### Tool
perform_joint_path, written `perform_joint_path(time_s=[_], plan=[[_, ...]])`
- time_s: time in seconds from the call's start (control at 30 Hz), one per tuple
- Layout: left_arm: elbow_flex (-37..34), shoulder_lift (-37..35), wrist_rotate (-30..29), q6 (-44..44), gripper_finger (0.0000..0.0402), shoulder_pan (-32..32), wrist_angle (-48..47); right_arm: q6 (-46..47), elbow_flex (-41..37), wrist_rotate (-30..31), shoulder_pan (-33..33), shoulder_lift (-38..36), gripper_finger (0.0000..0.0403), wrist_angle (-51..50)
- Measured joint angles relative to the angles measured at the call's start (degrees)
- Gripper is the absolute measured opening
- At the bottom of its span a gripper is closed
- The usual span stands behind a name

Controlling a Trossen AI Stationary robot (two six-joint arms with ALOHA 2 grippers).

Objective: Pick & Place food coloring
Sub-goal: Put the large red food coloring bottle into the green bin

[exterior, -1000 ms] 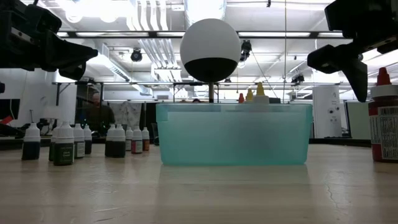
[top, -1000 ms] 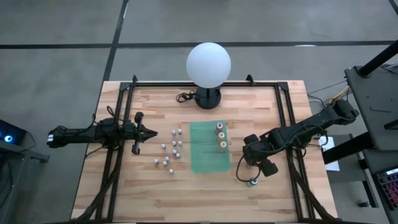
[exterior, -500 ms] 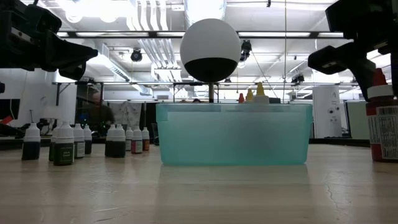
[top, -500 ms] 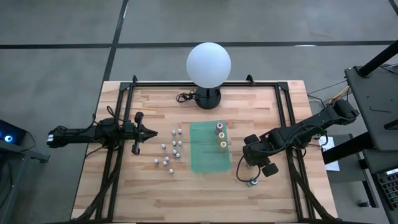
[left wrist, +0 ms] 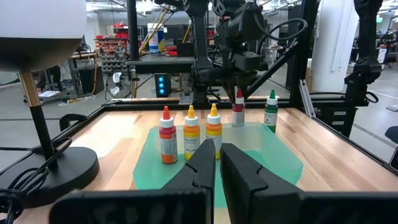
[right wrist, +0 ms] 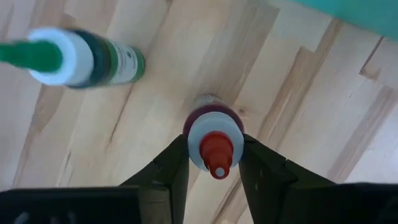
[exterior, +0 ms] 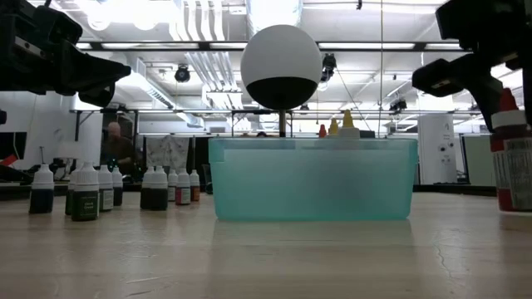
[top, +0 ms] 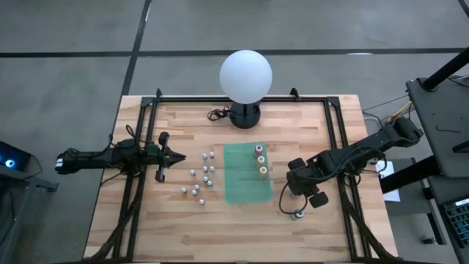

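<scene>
Two fingers of your right gripper (right wrist: 214, 163) hug the red-capped food coloring bottle (right wrist: 214, 140), lined up to lift; left gripper (left wrist: 216, 165) fingers nearly closed, empty

A robotics lab or workshop: a wooden worktop (top: 220, 227) in a black metal frame (top: 143, 121) on grey concrete floor (top: 66, 44), exposed ceiling ducts (exterior: 195, 46), equipment racks (left wrist: 158, 68), and a person (exterior: 116, 149) far behind.
</scene>
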Motion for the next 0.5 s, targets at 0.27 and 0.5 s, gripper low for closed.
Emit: perform_joint_path(time_s=[0.27,0.5], plan=[[0.0,0.0,0.0,0.0,0.0000,0.0,0.0,0.0,5.5,0.0,0.0,0.0,0.0118,-2.1],[0.0,0.0,0.0,0.0,0.0000,0.0,0.0,0.0,11.1,0.1,-0.1,0.2,0.0112,-4.2]])
